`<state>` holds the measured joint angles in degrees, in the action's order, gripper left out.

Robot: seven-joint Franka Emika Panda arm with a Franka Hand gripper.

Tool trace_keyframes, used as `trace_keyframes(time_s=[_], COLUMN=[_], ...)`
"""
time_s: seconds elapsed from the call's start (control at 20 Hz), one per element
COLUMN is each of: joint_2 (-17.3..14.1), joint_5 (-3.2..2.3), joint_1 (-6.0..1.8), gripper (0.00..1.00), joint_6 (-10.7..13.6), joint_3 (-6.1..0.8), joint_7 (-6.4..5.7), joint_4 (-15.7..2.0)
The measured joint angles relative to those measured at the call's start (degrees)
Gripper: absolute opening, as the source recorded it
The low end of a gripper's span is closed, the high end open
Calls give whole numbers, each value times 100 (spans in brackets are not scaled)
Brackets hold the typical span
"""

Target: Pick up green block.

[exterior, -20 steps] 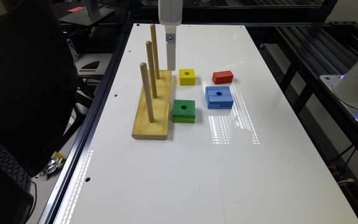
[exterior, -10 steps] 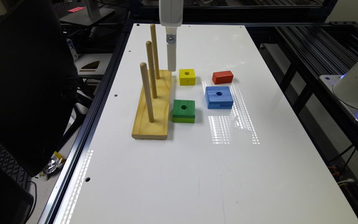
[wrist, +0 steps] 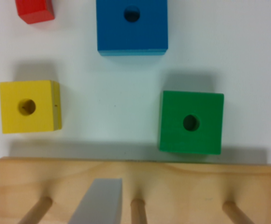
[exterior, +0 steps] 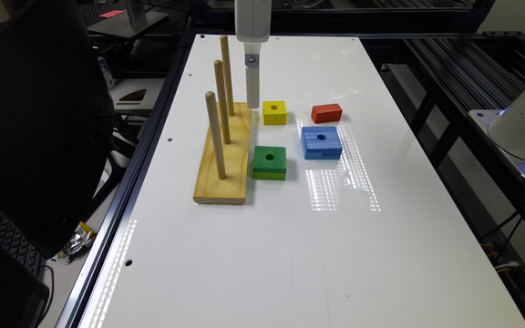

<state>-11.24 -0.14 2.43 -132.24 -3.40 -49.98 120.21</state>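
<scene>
The green block lies flat on the white desk, just beside the peg board and near the blue block. Our gripper hangs over the board's far end, by the yellow block; the jaws stand wide open. We should travel over the green block clear of the pegs, centre on its hole, then descend squarely.

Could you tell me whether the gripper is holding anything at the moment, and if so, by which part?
Nothing is held. The gripper hangs over the wooden peg base, while the green block lies apart on the table, untouched.
</scene>
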Motion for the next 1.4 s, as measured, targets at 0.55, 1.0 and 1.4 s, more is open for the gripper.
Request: trace_keyframes(time_s=[0.55, 1.0, 1.4], joint_2=[58, 365, 300], joint_5=[0, 3, 3], joint_1=[0, -1, -1], gripper=[100, 100, 100], joint_6=[3, -1, -460], joint_3=[-130, -142, -142], joint_7=[-85, -89, -90], joint_4=[169, 516, 909])
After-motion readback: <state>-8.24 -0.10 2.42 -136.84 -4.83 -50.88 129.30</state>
